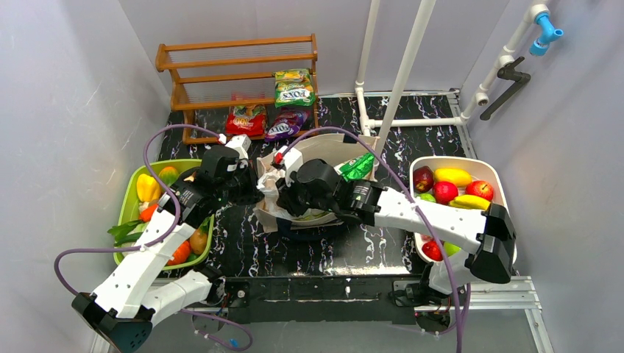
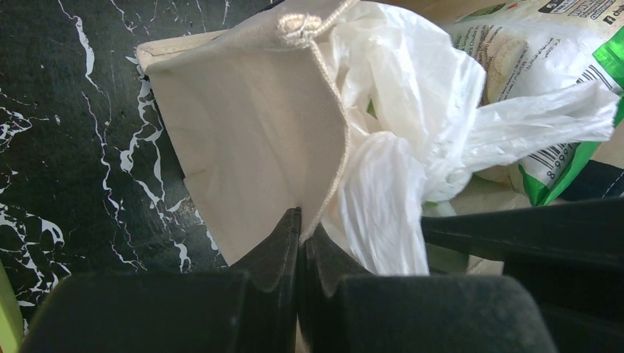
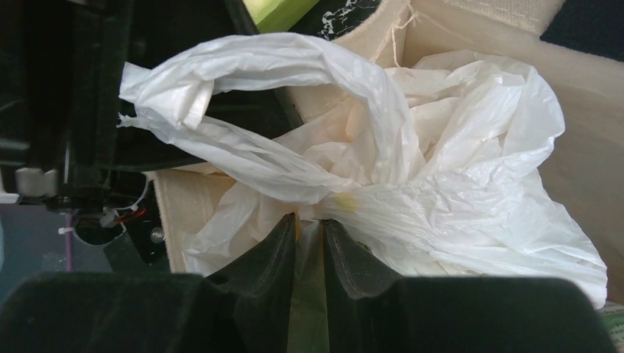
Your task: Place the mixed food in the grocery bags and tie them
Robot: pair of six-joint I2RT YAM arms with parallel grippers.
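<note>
White plastic bag (image 1: 271,190) sits bunched up in the cloth bag (image 1: 331,147) in the middle of the table, as I see it from above. Both my arms meet over it, with the left pincer (image 1: 252,188) and the right pincer (image 1: 288,197) close together. One green packet (image 1: 357,166) is already in the cloth bag. Lots of food is not packed yet. There are peppers in the green tray (image 1: 126,213) on the left, apples and bananas in the white tray (image 1: 508,184) on the right, and more packets (image 1: 294,87) on the wooden rack (image 1: 235,66) at the back.

From the left wrist, my left pincer is squeezed tight. It looks like it is pinching the corded edge of the cloth bag. The plastic bag is just beside it.

From the right wrist, my right pincer is closed on the plastic bag, near where its handle loops come together. A little yellow shows through the thin plastic, so I think something is inside. I see no knot yet. My guess is that I am at the tying part for this bag, and most of the packing is left to do.
</note>
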